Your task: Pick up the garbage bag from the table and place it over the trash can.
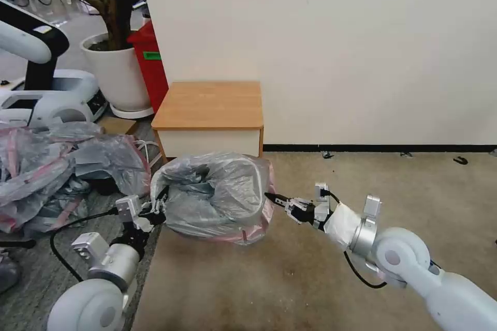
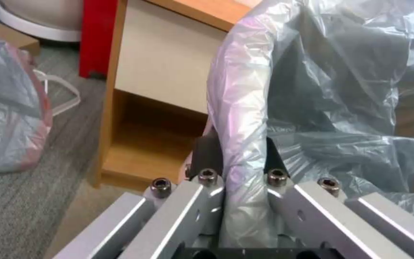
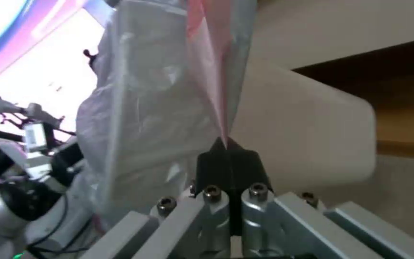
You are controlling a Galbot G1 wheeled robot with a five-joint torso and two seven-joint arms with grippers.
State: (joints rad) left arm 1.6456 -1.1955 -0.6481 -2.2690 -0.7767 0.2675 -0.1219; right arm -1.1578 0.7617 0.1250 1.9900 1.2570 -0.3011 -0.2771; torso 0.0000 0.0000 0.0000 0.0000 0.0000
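The garbage bag (image 1: 217, 194) sits draped over the trash can (image 3: 307, 133) on the floor, just in front of the wooden table (image 1: 209, 106), its pink-red band hanging low on the near side. The left pincer (image 1: 155, 206) grips a fold of the bag's rim at the left side, its dark fingertips (image 2: 207, 153) closed on either side of the plastic. The right pincer (image 1: 273, 197) pinches the bag's pink edge at the right side, its tips pressed together on the film. A heap of similar bags (image 1: 57, 165) lies on the floor to the far left.
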